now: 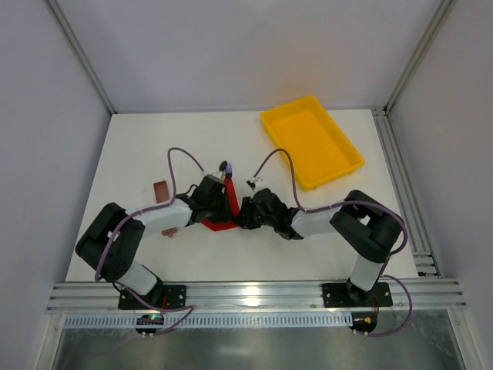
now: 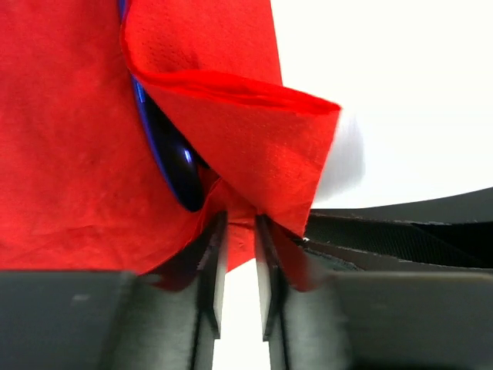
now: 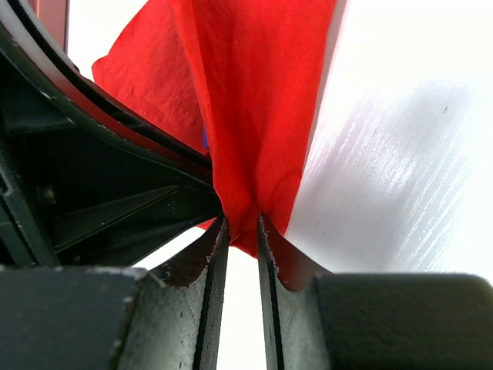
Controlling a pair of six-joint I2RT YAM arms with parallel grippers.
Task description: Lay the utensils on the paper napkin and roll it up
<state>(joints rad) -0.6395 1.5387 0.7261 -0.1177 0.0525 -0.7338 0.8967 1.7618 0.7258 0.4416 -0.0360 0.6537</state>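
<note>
the paper napkin [image 1: 229, 202] is found mid-table between both arms, folded over the blue-purple utensil [image 2: 171, 154] to form the roll; its bunched end lies between the right gripper's parted fingers, while a fold is straddled by the left gripper [image 2: 237, 223], whose grip cannot be told

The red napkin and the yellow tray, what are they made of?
The napkin looks like thin matte paper: it has a fuzzy, dimpled texture and soft folds. The yellow tray seems to be smooth plastic, with an even colour and a moulded rim.
</note>
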